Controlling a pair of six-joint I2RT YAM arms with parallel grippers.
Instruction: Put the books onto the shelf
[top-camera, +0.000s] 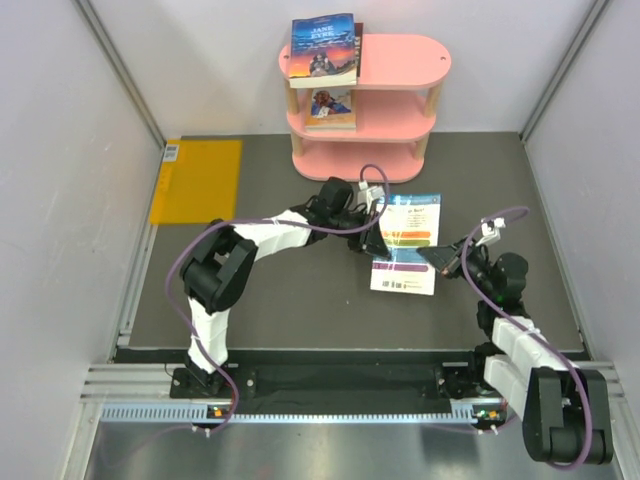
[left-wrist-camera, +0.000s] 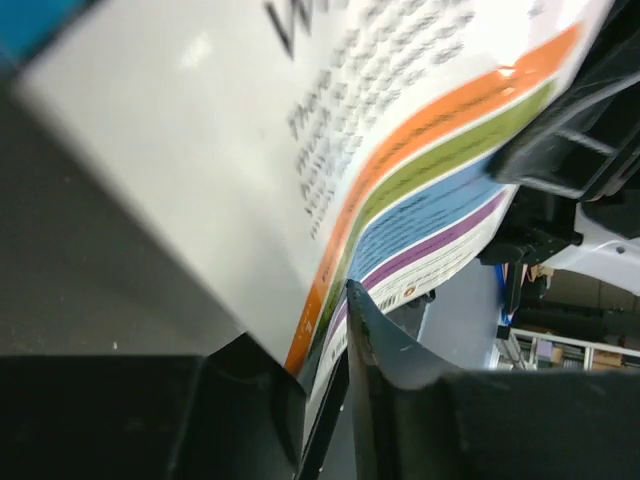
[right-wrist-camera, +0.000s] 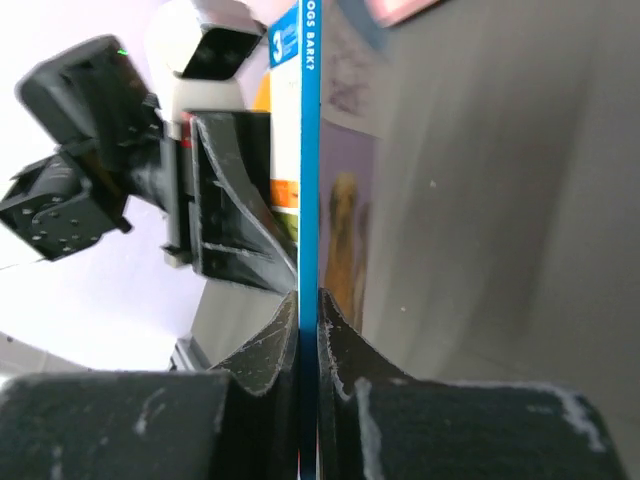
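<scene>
A white book with colour stripes (top-camera: 408, 250) hangs above the dark mat in front of the pink shelf (top-camera: 400, 60), between both grippers. My right gripper (top-camera: 441, 258) is shut on its right edge; the right wrist view shows the blue spine (right-wrist-camera: 310, 150) pinched between the fingertips (right-wrist-camera: 309, 300). My left gripper (top-camera: 377, 243) is at the left edge. In the left wrist view the striped cover (left-wrist-camera: 400, 150) sits between slightly parted jaws (left-wrist-camera: 320, 340), with a thin gap at the right finger. A blue sunset book (top-camera: 323, 45) lies on the top tier and a cartoon-cover book (top-camera: 330, 105) on the middle tier.
A flat yellow-orange rectangle (top-camera: 197, 180) lies on the floor at the back left. Pale walls close in on the left, right and behind the shelf. A purple cable (top-camera: 500, 218) loops above the right arm.
</scene>
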